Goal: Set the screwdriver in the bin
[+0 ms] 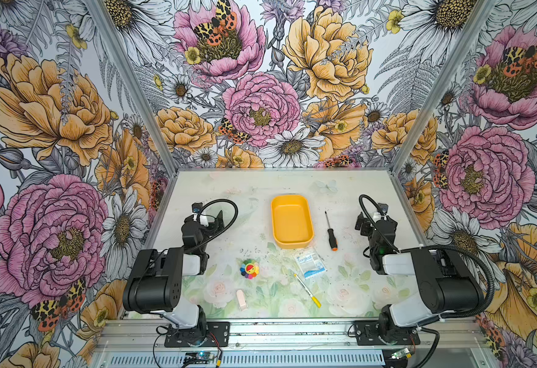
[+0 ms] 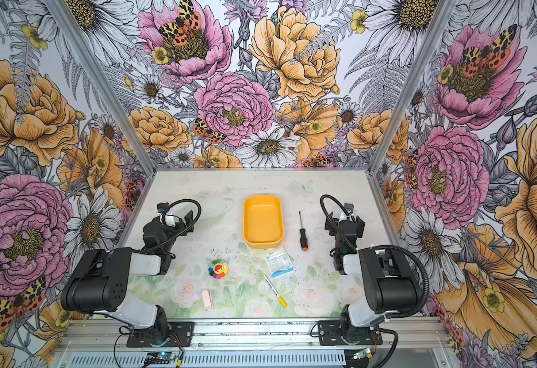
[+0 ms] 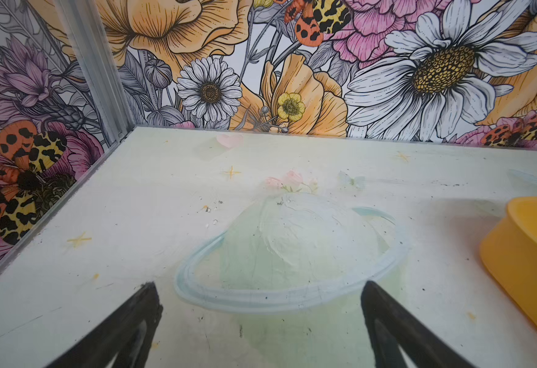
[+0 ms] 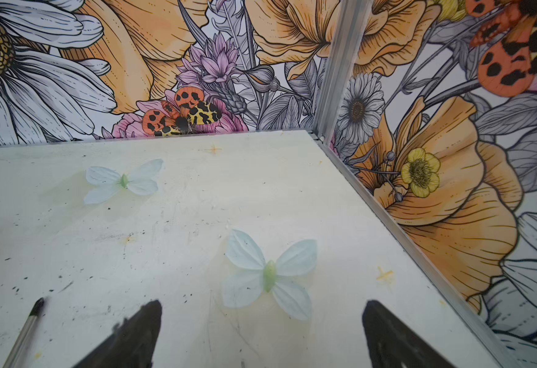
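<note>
step: pre-grasp | screwdriver [image 1: 330,231] lying on desk [image 1: 228,191] beside bin [image 1: 291,220] — apart | right tool [image 4: 260,306] and left tool [image 3: 259,286] both gaping, empty | next: right tool likely reaching sideways, straddling the handle

Two black-and-white arms [image 1: 152,286], ribbed black cables [image 1: 490,283], pointed black claw fingers [image 3: 127,325]

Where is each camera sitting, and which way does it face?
Top views: high over the near edge, looking down the table toward the back; left arm and right arm show.
Left wrist: low, facing the far left corner; open left gripper tips show.
Right wrist: low, facing the far right corner; open right gripper tips show.
Shared: bin in top and left wrist views; screwdriver in top and right wrist views.
</note>
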Robot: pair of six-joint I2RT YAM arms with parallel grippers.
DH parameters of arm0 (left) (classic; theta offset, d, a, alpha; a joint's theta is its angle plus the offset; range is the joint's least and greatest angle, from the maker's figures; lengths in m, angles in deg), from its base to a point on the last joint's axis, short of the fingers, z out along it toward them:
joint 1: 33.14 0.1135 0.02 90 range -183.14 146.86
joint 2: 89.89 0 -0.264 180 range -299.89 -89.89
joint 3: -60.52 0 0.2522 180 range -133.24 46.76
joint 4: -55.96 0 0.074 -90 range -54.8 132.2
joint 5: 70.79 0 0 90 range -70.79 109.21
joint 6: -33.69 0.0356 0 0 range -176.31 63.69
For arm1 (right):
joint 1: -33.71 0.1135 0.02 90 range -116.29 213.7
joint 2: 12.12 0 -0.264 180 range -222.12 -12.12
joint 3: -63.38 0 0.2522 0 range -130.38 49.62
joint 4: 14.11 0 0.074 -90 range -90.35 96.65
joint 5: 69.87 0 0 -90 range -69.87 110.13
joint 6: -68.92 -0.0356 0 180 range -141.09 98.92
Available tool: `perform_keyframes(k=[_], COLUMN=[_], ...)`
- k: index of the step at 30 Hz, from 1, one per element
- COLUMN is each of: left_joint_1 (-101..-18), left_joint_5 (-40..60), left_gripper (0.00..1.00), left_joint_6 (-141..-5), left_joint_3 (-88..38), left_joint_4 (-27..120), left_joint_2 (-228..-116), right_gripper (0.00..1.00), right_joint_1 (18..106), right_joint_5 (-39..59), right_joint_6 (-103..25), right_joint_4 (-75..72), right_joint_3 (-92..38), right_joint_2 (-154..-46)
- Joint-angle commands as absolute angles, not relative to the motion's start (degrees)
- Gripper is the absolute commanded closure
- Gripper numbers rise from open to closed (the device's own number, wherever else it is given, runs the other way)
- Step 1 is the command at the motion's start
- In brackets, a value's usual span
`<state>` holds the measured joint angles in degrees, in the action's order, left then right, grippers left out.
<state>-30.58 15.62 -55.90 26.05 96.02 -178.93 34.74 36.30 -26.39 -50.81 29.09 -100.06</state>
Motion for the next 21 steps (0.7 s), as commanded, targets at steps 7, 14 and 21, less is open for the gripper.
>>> perform_keyframes(k=[7,14,21], left_joint_1=[-30.70,-31.55,-32.70], left_joint_5=[16.66,17.13,18.07], left_gripper=[0.01,0.01,0.01], left_joint_6=[-55.70,-54.76,-54.53], left_joint_3=[24.95,25.05,23.92], left_joint_4=[95.89,95.36,81.00], left_joint_2=[-178.92,-178.03,-164.26], right_gripper=[0.01,0.01,0.02], right_joint_1=[34.41,34.34,34.45], right_joint_5=[35.60,35.63,36.65], right_joint_6=[-27.10,-27.08,-27.32], right_joint_4=[-51.49,-51.45,-50.13], right_joint_3=[28.00,27.96,27.70], right_joint_2=[-100.10,-100.10,-98.82])
